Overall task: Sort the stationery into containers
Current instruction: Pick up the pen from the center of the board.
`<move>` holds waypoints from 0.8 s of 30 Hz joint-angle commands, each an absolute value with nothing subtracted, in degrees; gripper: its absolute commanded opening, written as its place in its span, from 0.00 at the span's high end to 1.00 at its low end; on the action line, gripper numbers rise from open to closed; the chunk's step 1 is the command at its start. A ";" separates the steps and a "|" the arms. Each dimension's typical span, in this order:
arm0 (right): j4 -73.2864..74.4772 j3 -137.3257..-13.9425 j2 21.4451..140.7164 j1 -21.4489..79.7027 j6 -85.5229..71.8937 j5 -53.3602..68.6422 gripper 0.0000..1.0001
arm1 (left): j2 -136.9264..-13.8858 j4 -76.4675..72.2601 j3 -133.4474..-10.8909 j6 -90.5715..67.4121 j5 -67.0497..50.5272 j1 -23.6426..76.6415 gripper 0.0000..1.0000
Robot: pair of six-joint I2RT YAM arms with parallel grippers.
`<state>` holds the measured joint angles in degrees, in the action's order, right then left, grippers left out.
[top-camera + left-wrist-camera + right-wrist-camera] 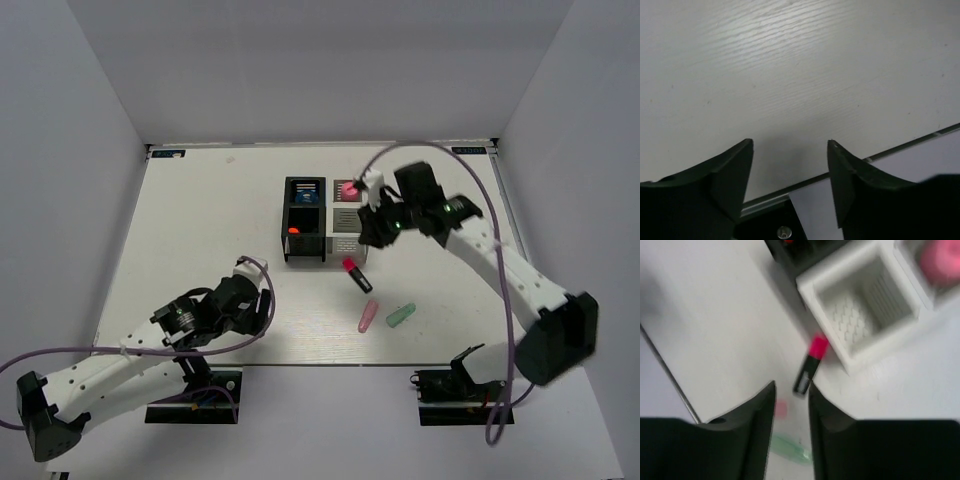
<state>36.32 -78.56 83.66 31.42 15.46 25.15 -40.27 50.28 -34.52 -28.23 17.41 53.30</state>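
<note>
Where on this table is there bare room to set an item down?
Free: the table left of the black organiser, and the far strip behind both organisers. Crowded: before the white organiser, around the red-capped marker, pink capsule, mint capsule and right gripper.

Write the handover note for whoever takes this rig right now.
Left claw: open, empty, low over the table.
Right claw: slightly open, empty, above the marker by the white organiser.
Done: blue pot and a red-tipped item in the black organiser; pink item in the white's far cell.
Left: marker, pink capsule, green capsule on the table; white near cell empty.
</note>
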 commanded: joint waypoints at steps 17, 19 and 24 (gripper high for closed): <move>8.88 -40.52 75.84 32.52 10.55 8.44 0.41 | -33.32 51.59 -34.63 -28.83 17.66 53.26 0.21; 6.96 -40.87 77.07 32.69 9.15 8.70 0.41 | -31.91 52.47 -34.11 -29.00 17.93 53.17 0.21; 4.05 -41.22 80.68 34.10 5.55 7.65 0.41 | -30.32 53.61 -33.40 -28.92 18.54 53.26 0.19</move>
<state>9.08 -38.94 79.46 33.23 9.08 7.86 -31.05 52.27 -34.09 -28.53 17.26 53.32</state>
